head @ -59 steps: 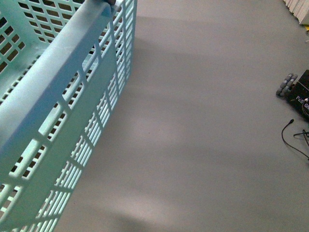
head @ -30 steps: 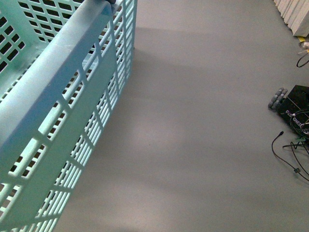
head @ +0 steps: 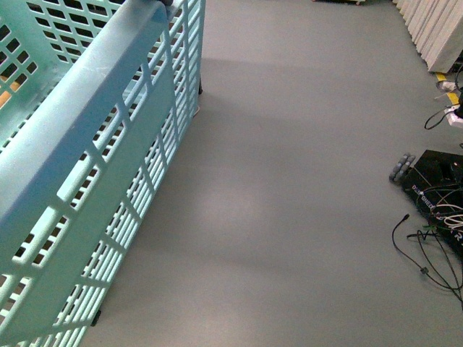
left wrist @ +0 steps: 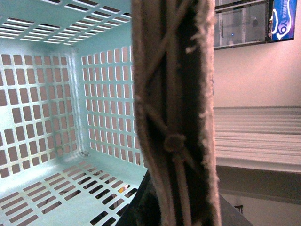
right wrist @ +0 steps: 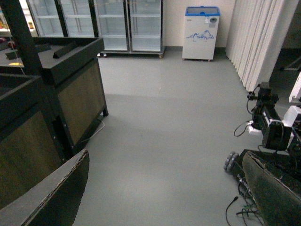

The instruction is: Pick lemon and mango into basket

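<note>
Nearest the right gripper (right wrist: 165,162) are its own 2 dark fingers (right wrist: 56,197), spread wide with nothing between them, so this tool is agape and empty; straight ahead of it lies bare grey floor (right wrist: 160,122), to one flank stands a dark wooden counter (right wrist: 70,80), to the other a black wheeled unit (right wrist: 270,127) trailing cables, and far beyond are glass-door fridges (right wrist: 127,23) and a small white-and-blue chest freezer (right wrist: 201,30). On the left arm's side, a brown ribbed strip (left wrist: 174,117) sits hard against the wrist camera and hides the left gripper; whether that strip is a finger pad or a basket handle I cannot tell, nor whether that tool is spread or clamped. Just past the strip is the pale blue-green basket (head: 87,144), its slotted floor and walls bare wherever they show; the front view puts it close against the robot on the left arm's side. Neither the lemon nor the mango can be made out; a speck of orange behind the basket's slots is too small to name. My reading is that the step in hand is carrying the basket, not picking; the next move calls for bringing the basket onward, then setting it down.
</note>
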`<state>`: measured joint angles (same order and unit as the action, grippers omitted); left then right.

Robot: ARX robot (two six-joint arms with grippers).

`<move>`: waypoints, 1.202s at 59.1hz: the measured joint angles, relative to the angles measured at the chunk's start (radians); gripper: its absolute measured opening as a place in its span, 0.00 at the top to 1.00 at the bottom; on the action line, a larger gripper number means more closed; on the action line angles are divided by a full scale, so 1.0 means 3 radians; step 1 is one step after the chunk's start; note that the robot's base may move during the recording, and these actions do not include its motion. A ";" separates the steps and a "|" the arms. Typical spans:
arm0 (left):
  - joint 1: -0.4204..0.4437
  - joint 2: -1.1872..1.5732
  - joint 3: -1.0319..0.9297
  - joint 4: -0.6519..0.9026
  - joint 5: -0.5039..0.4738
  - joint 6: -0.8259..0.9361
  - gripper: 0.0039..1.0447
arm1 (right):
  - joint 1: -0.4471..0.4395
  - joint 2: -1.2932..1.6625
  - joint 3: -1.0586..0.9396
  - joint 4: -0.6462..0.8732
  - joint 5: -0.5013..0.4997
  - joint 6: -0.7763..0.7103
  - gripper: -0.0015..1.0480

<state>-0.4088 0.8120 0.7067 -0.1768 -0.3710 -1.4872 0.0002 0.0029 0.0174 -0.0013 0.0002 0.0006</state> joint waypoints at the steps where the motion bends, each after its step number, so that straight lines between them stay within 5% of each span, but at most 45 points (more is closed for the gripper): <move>1: 0.0000 0.0000 0.0000 0.0000 -0.0001 0.0000 0.96 | 0.0000 0.0000 0.0000 0.0000 0.0000 0.0001 0.08; 71: -0.0018 -0.0006 0.0009 -0.0001 -0.0005 -0.0006 0.96 | 0.0000 -0.0001 0.0000 0.0000 0.0001 0.0000 0.08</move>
<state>-0.4141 0.8101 0.7094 -0.1772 -0.3725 -1.4891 0.0002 0.0025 0.0174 -0.0013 0.0006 0.0006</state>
